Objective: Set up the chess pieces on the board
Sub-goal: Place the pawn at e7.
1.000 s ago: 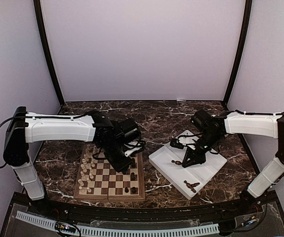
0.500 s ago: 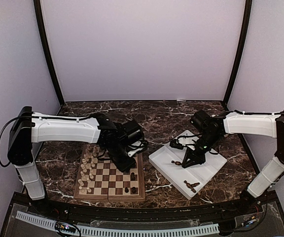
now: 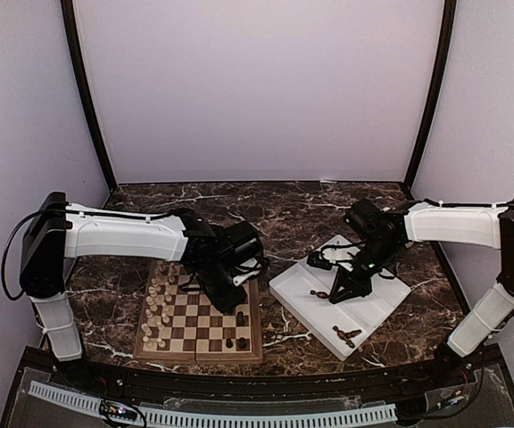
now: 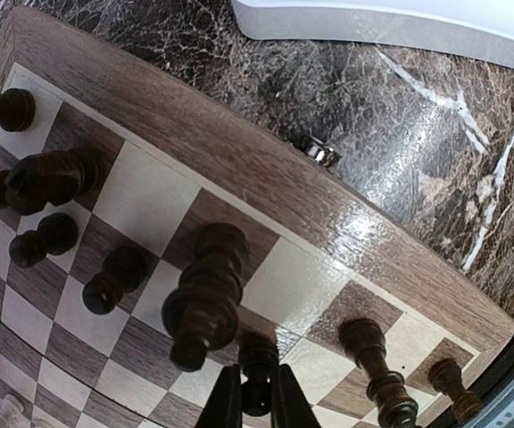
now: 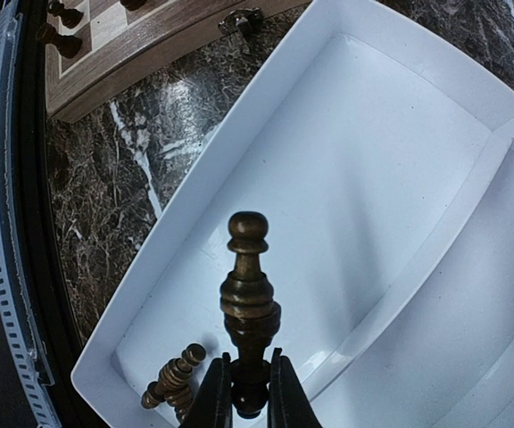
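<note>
While your left gripper (image 4: 257, 408) clenches a small dark piece (image 4: 258, 355) on the board (image 4: 239, 169) near its frame, other dark chessmen (image 4: 205, 294) stand around it. Your right gripper (image 5: 250, 397) grips a tall dark piece (image 5: 249, 294) by its base above the white tray (image 5: 391, 160).

Checkered brown-cream board (image 3: 199, 328), white tray (image 3: 382, 299)
</note>
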`<state>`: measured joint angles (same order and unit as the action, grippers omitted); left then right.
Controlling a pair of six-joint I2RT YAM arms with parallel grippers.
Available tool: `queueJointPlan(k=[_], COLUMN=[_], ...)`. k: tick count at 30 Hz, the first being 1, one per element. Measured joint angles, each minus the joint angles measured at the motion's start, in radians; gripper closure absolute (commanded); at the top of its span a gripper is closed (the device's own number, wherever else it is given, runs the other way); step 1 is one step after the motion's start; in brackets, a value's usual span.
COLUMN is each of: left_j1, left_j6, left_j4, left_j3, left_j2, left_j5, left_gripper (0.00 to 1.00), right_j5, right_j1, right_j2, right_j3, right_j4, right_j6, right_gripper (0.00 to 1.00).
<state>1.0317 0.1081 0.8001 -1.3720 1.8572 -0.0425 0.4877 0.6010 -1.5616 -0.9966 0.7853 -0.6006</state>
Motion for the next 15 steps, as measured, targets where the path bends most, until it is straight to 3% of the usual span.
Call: queueJointPlan(k=[15], left_j1=[0.0], left_j6=[-0.004], left_j4=[0.001], left_j3=[0.0], left_j2=[0.009], left_j5=[-0.001], left_gripper=[0.71], right_j5=[0.007], right_j1=[0.0], right_j2=[-0.003], right_j3=[0.0], right_j4=[0.0], right_j6=[0.0], right_gripper=[1.0])
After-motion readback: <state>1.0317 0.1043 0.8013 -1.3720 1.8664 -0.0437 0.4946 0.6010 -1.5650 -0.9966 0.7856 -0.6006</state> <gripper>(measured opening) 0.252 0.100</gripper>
